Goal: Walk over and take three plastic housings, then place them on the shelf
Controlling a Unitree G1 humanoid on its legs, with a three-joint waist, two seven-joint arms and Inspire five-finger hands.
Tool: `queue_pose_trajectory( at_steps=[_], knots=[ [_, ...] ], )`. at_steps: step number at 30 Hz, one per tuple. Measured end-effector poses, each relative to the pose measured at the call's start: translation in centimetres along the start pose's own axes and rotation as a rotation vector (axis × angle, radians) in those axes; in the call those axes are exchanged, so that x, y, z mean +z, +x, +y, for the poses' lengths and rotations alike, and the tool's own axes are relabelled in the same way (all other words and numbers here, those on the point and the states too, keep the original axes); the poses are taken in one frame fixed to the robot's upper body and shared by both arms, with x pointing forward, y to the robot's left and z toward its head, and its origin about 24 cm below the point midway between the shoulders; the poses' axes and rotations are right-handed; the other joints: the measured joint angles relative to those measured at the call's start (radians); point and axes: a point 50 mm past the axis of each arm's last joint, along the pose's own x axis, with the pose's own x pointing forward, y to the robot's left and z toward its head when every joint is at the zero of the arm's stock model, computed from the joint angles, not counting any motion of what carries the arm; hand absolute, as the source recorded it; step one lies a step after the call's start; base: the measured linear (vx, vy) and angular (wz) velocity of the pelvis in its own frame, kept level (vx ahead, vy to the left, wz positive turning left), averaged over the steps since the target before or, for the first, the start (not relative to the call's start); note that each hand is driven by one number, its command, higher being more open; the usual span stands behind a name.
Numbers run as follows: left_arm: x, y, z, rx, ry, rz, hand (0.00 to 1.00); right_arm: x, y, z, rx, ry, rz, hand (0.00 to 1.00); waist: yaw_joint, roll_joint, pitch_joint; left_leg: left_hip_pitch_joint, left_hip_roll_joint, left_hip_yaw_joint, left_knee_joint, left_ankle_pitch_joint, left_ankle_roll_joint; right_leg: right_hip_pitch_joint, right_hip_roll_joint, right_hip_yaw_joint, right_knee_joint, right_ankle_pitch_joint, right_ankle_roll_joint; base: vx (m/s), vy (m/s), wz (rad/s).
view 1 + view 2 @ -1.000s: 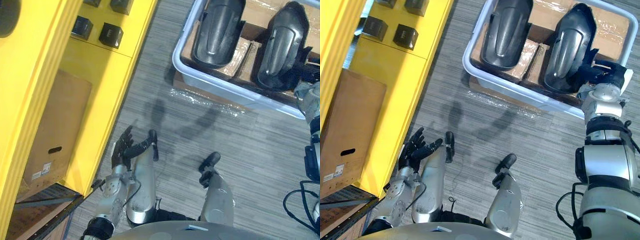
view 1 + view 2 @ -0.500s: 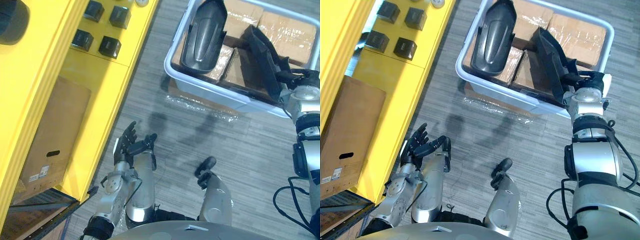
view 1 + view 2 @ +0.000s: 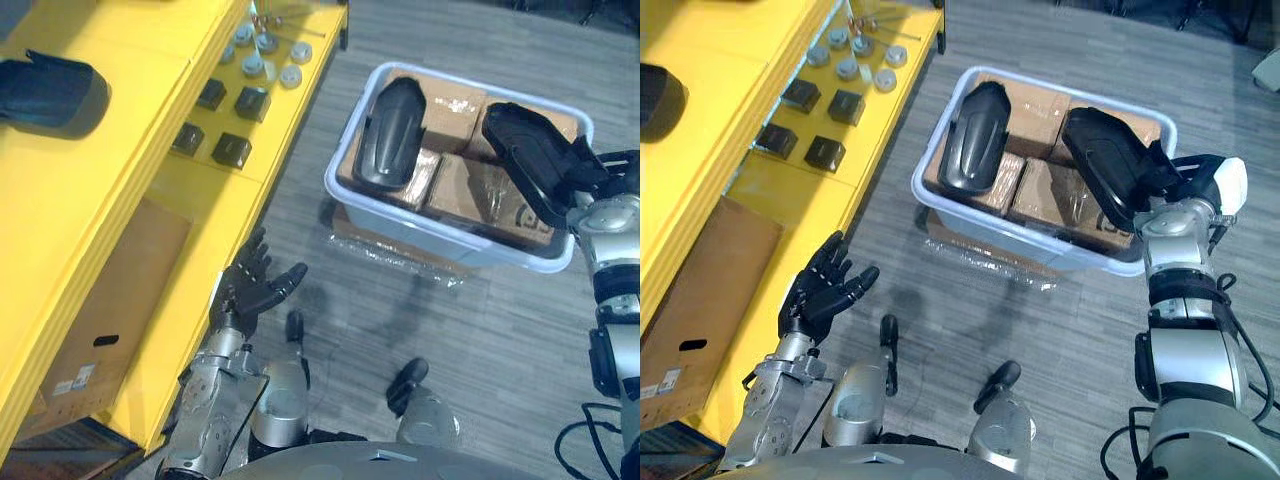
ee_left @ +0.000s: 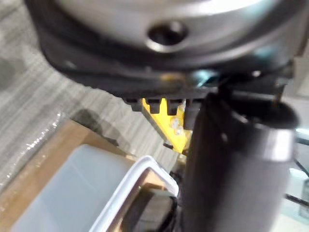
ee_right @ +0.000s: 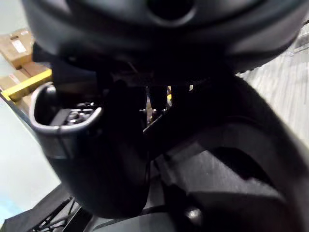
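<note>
The right hand [image 3: 1188, 178], at the right, grips a black housing [image 3: 1105, 160], tilted over the white bin [image 3: 990, 230]. A second housing [image 3: 975, 150] lies in the bin on brown boxes [image 3: 1040, 105]. The left hand [image 3: 820, 295], lower left, is spread wide. A third housing [image 3: 50, 92] sits on the yellow shelf [image 3: 150, 60], upper left.

2 head eyes look steeply down, sharing bin [image 3: 400, 228], yellow shelf [image 3: 130, 160], floor [image 3: 490, 320]; 2 wrist cameras close-up, left facing bin.
</note>
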Motion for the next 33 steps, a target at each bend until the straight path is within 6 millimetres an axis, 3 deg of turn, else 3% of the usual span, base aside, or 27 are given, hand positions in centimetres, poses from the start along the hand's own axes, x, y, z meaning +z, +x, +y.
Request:
queue_pose_trajectory(
  at_steps=[7, 10, 13, 16, 19, 23, 27, 33],
  knots=[
    [0.5, 0.7, -1.6, -0.132, -0.087, 0.03, 1.0, 0.8, -2.1, 2.4, 0.048, -0.02, -0.165, 0.0, -0.022, -0.043, -0.099, 0.072, 0.007, 0.021, -0.027, -0.009, -0.01, 0.082, 0.028, 0.002, -0.081, 0.013, 0.006, 0.07, -0.034, -0.08],
    [-0.7, 1.2, -2.9, -0.208, -0.224, 0.166, 1.0, 1.0, -3.1, 3.7, 0.071, -0.036, -0.231, 0.0, -0.024, -0.044, -0.13, 0.102, 0.014, 0.035, -0.044, -0.019, -0.018, 0.103, 0.04, 0.009, -0.106, 0.025, 0.006, -0.01, -0.006, -0.13],
    [-2.8, 1.3, -3.9, -0.277, -0.358, 0.354, 1.0, 2.9, -4.3, 4.4, 0.084, -0.009, -0.356, 0.0, -0.029, -0.049, -0.138, 0.123, 0.02, 0.055, -0.059, -0.018, -0.024, 0.116, 0.057, 0.027, -0.144, 0.047, 0.003, -0.04, -0.008, -0.21],
    [-5.6, 0.7, -4.8, -0.296, -0.45, 0.562, 1.0, 5.4, -6.5, 5.3, 0.113, 0.019, -0.553, 0.0, -0.054, -0.064, -0.177, 0.135, 0.022, 0.078, -0.081, -0.011, -0.028, 0.118, 0.07, 0.043, -0.183, 0.067, 0.003, -0.01, -0.005, -0.17],
    [-6.2, 1.0, -5.8, -0.31, -0.539, 0.616, 1.0, 5.8, -8.5, 5.9, 0.145, 0.036, -0.683, 0.0, -0.07, -0.085, -0.209, 0.143, 0.021, 0.092, -0.083, -0.013, -0.029, 0.118, 0.071, 0.058, -0.191, 0.071, 0.003, 0.04, 0.003, -0.15],
    [-3.9, 3.8, -7.1, -0.353, -0.643, 0.505, 1.0, 4.2, -11.2, 7.9, 0.227, 0.051, -0.743, 0.0, -0.093, -0.103, -0.236, 0.162, 0.021, 0.103, -0.082, -0.018, -0.03, 0.128, 0.071, 0.069, -0.191, 0.071, 0.002, -0.01, 0.006, -0.08],
    [-2.3, 5.4, -7.3, -0.32, -0.728, 0.379, 1.0, 2.1, -13.4, 9.6, 0.315, 0.075, -0.723, 0.0, -0.104, -0.097, -0.246, 0.181, 0.021, 0.116, -0.076, -0.028, -0.036, 0.135, 0.07, 0.089, -0.193, 0.076, 0.001, -0.04, 0.016, -0.13],
    [-2.8, 5.8, -7.3, -0.22, -0.858, 0.344, 1.0, 0.2, -15.7, 11.2, 0.417, 0.045, -0.716, 0.0, -0.117, -0.092, -0.263, 0.19, 0.02, 0.117, -0.074, -0.034, -0.038, 0.143, 0.073, 0.092, -0.209, 0.083, 0.002, -0.02, 0.007, -0.03]
  ],
)
